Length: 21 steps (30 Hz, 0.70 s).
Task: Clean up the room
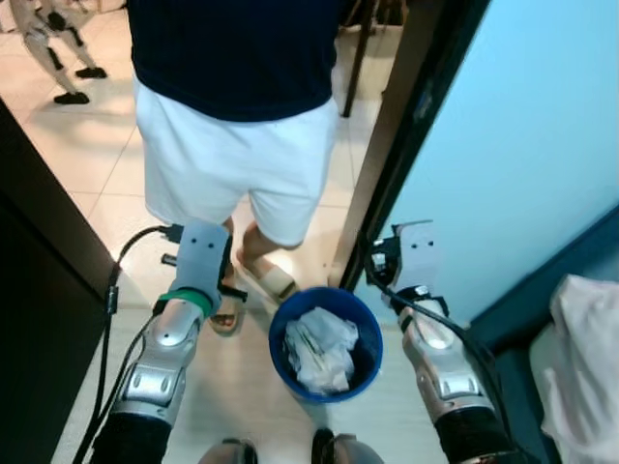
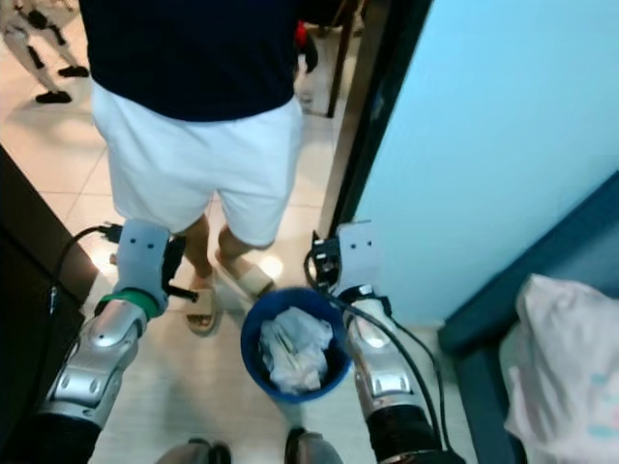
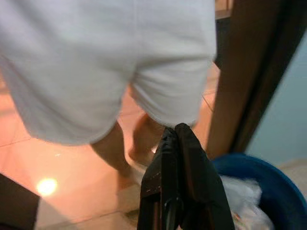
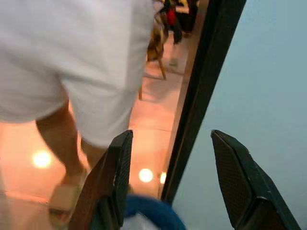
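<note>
Bin between person's feet and robot

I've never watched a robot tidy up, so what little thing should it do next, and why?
Probably wait before stepping forward: a person in white shorts stands right ahead in the doorway, close beyond the blue bin of crumpled paper between its arms.

The person in the dark navy top and white shorts is cut off above the waist by the top edge. The round blue plastic bin is in plain view between the two arms (its crumpled white contents stay unidentifiable). The left wrist view is blurred.
</note>
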### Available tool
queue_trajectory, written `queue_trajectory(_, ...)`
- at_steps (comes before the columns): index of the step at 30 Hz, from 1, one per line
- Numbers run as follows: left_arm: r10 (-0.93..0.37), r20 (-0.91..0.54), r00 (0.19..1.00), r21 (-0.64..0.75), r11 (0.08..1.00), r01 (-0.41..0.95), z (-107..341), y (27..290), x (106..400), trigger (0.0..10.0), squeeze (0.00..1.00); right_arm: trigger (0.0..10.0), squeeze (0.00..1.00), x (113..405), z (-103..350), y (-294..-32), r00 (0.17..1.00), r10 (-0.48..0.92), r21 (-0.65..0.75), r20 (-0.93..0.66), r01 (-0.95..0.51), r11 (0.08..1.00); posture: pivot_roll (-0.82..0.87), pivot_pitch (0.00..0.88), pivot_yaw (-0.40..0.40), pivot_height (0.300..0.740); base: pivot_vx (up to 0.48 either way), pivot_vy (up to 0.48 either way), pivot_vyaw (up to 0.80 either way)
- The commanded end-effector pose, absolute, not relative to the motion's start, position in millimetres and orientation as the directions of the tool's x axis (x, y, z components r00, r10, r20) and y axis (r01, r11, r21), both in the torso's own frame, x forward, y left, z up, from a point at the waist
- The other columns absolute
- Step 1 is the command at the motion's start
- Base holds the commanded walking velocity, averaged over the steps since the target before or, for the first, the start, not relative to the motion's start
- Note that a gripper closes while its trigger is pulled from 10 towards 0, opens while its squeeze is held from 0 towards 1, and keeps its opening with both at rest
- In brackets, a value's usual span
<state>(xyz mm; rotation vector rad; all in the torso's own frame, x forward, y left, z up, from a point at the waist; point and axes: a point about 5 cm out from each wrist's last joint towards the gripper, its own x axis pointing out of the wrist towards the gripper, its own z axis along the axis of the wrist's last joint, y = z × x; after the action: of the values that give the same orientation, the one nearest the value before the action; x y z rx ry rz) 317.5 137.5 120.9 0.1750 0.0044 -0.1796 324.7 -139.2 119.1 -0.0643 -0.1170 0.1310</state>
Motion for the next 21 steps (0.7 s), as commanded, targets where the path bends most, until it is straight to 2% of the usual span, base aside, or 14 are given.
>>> queue_trajectory(1,-0.160,-0.057,0.986,0.183,0.969,0.168,112.1,143.6,313.9,10.0,0.00,10.0,0.00,322.3,111.8,-134.0,0.984,0.153,-0.067,0.089,-0.148,0.987,0.02,0.100,0.030,0.726,-0.420,0.000,0.00)
queue_trajectory(16,-0.164,-0.058,0.985,0.190,0.967,0.172,112.7,144.1,314.3,10.0,0.00,10.0,0.00,323.4,109.7,-133.5,0.984,0.153,-0.068,0.087,-0.148,0.987,0.02,0.088,0.035,0.726,-0.417,0.000,0.00)
queue_trajectory(21,-0.173,-0.065,0.983,0.185,0.966,0.182,112.7,142.9,314.8,10.0,0.00,10.0,0.00,324.1,109.0,-134.2,0.986,0.148,-0.059,0.083,-0.143,0.988,0.02,0.083,0.037,0.726,0.000,0.000,0.00)
